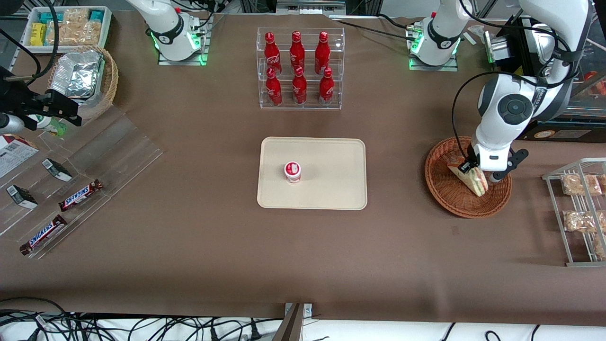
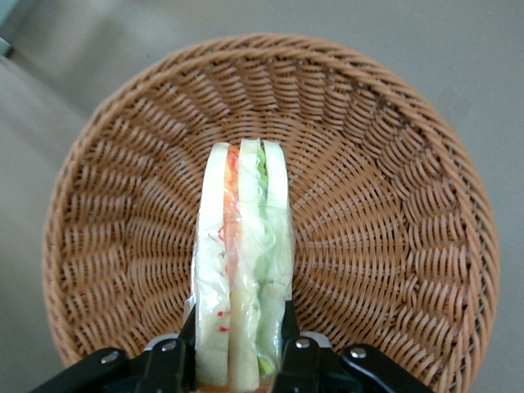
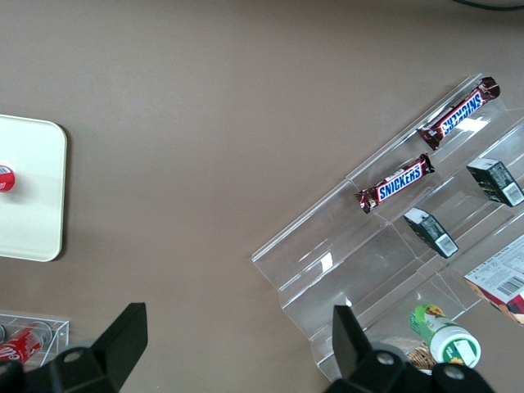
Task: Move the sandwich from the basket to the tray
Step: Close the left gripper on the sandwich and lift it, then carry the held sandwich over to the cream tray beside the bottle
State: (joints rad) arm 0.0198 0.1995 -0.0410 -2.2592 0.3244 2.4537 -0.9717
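- So you've got the sandwich (image 1: 470, 177) pinched already, but it's not out of the basket (image 1: 440, 189) yet. In the front view it's slantwise at the right of the frame, cut face up, right over the wicker. Whether the tip is touching the weave or just clear of it, I can't tell.
- The wrist view backs this up: the sandwich (image 2: 243, 270) stands on edge with the basket (image 2: 393, 164) spread out around and under it, nothing else in the bowl.
- The tray (image 1: 331, 156) sits at the middle of the frame, well apart from the basket, with bare brown table between them. A small red-and-white cup (image 1: 292, 171) is already standing on it, a bit off centre toward the parked arm's end.
- So I'd call it roughly a third done: grasp made; lift, carry and drop-off all left.
- The gripper (image 1: 479, 172) is closed onto the sandwich at one end. In the wrist view you can see both fingers (image 2: 296, 360) pressed against the outer bread slices through the clear wrap, so it's clamped across the slices, not along the filling.
- The jaws are only as far apart as the sandwich is thick, and the wrap bulges a little just above them, so the squeeze looks firm-ish.
- When you set it down, I'd aim for the open part of the tray away from the cup. There's lots of room on the side nearer the basket.
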